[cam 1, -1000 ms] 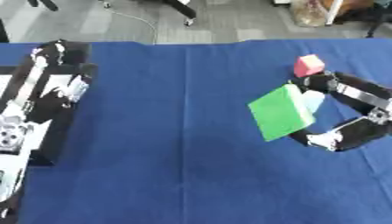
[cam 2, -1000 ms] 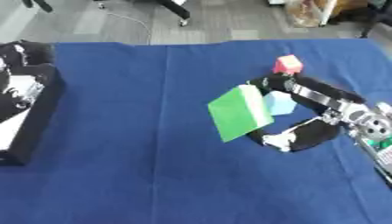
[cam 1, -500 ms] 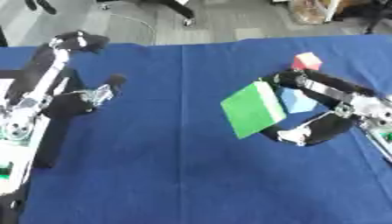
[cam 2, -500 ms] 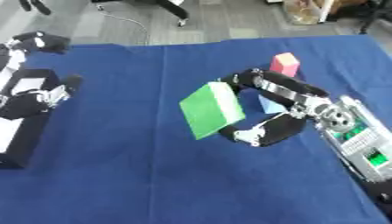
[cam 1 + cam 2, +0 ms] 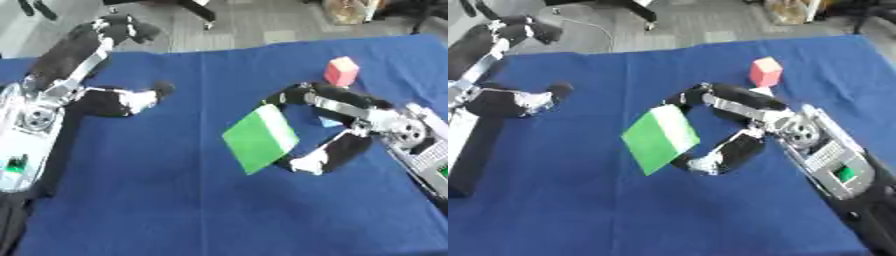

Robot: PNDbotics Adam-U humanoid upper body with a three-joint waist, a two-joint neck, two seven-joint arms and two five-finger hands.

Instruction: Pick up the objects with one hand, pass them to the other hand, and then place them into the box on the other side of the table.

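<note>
looks like an office or lab floor. a table [image 5: 175,210] draped in blue cloth stands on grey carpet [image 5: 254,25], with black chair legs on casters [image 5: 197,7] just beyond its far edge.

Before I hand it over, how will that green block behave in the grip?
The green block keeps flat faces and straight edges in the right hand, so it is probably stiff. It is held tilted by its edges, so likely light. Its smooth faces might slip as the left hand takes it.
</note>
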